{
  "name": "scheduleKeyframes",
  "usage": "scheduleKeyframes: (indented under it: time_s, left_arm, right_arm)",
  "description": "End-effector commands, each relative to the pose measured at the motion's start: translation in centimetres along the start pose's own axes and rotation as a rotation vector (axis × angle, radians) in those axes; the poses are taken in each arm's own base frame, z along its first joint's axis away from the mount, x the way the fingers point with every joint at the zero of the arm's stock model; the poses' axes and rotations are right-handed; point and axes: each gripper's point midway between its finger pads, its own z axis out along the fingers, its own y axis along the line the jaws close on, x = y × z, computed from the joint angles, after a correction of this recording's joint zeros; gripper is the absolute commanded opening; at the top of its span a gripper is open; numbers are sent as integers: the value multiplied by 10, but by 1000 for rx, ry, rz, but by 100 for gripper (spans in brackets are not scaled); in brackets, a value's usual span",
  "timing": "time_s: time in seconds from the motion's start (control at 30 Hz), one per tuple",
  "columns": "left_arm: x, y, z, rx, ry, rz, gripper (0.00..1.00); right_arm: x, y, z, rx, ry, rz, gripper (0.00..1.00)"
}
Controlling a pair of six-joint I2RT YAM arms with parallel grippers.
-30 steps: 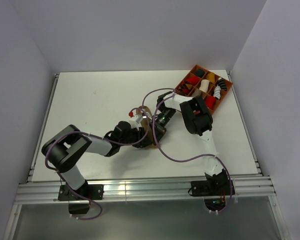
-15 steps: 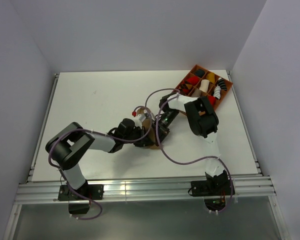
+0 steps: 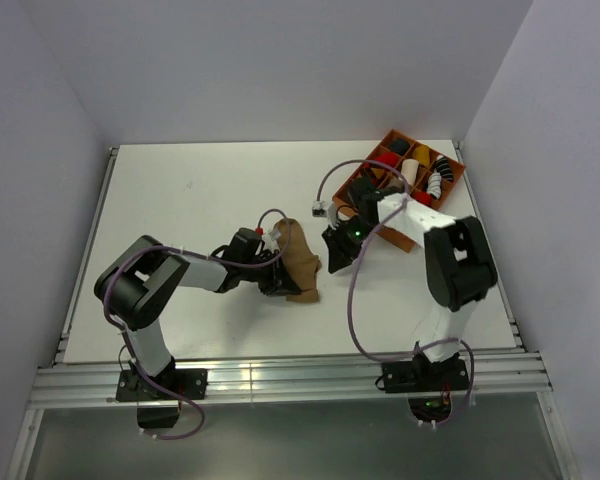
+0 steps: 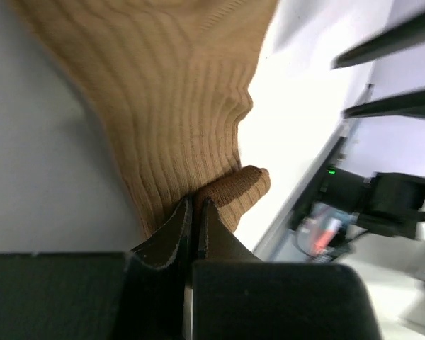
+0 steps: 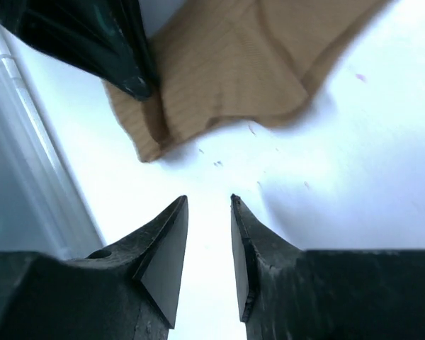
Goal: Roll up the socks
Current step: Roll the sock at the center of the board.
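Observation:
The tan-brown sock (image 3: 300, 262) lies in a folded bunch at the middle of the table. My left gripper (image 3: 279, 276) is at its left side, shut on a fold of it; in the left wrist view the fingertips (image 4: 196, 203) pinch the ribbed tan sock (image 4: 177, 92). My right gripper (image 3: 334, 252) is open and empty just right of the sock, apart from it. In the right wrist view its open gripper (image 5: 209, 202) hovers over bare table with the tan sock (image 5: 248, 64) ahead. The red-and-white striped sock is not clearly in view.
An orange-brown divided tray (image 3: 451, 181) with red, black, white and yellow sock rolls stands at the back right. The left gripper's dark finger (image 5: 92, 35) shows in the right wrist view. The table's metal front rail (image 3: 280, 380) runs along the near edge.
My right gripper has left the sock and pulled back to the right, now open. The left gripper has closed on the tan sock, which is now uncovered.

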Motion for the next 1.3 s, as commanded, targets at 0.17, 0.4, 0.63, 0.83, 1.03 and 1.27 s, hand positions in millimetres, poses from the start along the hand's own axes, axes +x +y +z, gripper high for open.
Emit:
scheduleKeyframes:
  time_s: [0.17, 0.4, 0.63, 0.83, 1.03, 1.27]
  left_arm:
    - [38, 19, -6, -95, 211, -348, 0]
    - [38, 22, -6, -132, 228, -458, 0]
    - [40, 23, -6, -134, 240, -476, 0]
    - [40, 20, -6, -118, 245, -468, 0]
    - [38, 17, -7, -110, 248, -452, 1]
    - [40, 13, -8, -87, 262, -438, 2]
  right_arm:
    - [-27, 11, -32, 453, -203, -490, 43]
    - [-10, 66, 14, 397, -168, -796, 48]
    - [19, 86, 56, 381, -60, -961, 50]
    - [23, 85, 72, 420, -16, -1014, 50]
    - [20, 80, 82, 467, 17, -1023, 48]
    - [18, 69, 83, 521, 38, -988, 40]
